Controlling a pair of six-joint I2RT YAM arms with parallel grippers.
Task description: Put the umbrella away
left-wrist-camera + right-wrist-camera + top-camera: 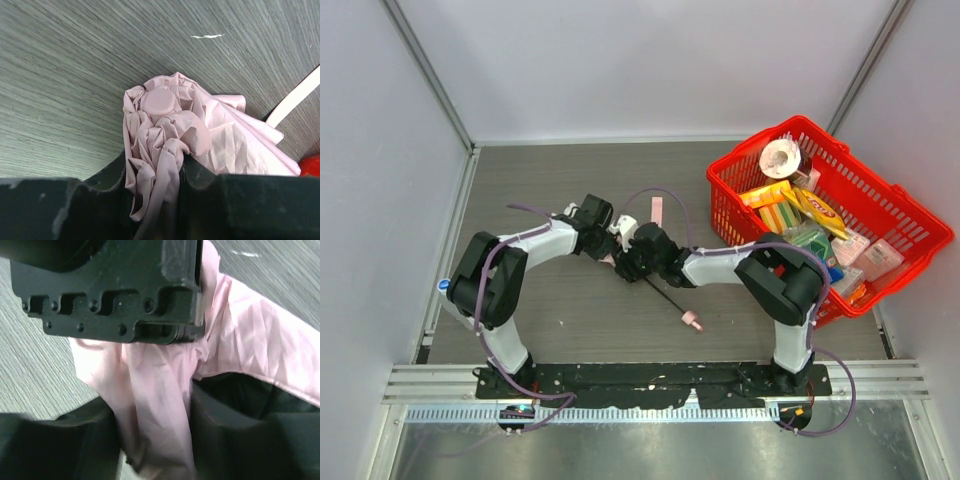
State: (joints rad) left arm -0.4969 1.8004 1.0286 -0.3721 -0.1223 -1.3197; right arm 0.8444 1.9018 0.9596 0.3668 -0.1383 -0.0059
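The umbrella point(170, 125) is a bunched pale pink bundle lying on the grey table, its round cap point(159, 101) facing the left wrist camera. My left gripper point(160, 200) is shut on a fold of its fabric. My right gripper point(155, 440) is half open around another thick fold of the umbrella point(250, 340), right beside the left gripper's black body point(110, 290). From above, both grippers point(612, 240) point(636, 256) meet over the canopy and hide most of it. The thin black shaft point(660, 292) runs toward the front right and ends at the small pink handle point(691, 321).
A red basket point(898, 198) full of packets and a tape roll stands at the right, close to the right arm's elbow. A pale pink strap point(658, 208) lies on the table just behind the grippers. Walls close in the table at the left, back and right.
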